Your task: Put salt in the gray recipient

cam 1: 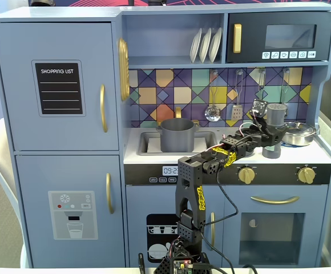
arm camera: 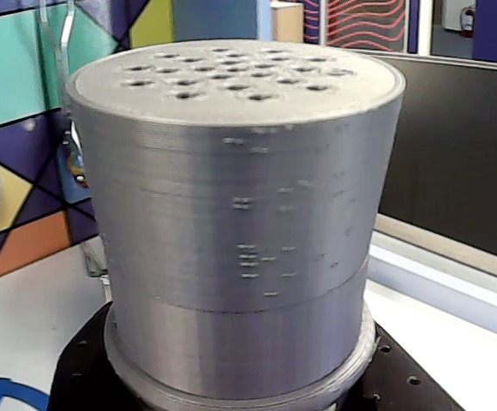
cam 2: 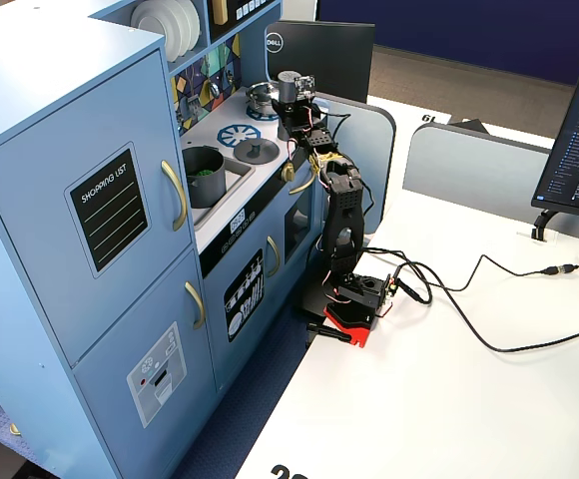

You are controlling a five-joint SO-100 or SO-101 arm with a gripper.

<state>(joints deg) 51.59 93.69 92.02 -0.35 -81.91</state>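
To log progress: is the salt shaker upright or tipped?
Upright. The salt shaker stands vertical at the pincer, its perforated top facing up in the wrist view.

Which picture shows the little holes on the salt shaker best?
The wrist view: the salt shaker fills it, holes clear on top. In both fixed views it looks small, and no holes show.

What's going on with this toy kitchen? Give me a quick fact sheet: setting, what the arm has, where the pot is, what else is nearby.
setting: blue toy kitchen
arm's tool: closed around the salt shaker, above the stovetop, right side of a fixed view
shaker: upright, perforated top up
gray pot: in the sink, left of the shaker
pot contents: something green
nearby: steel pan, gray lid
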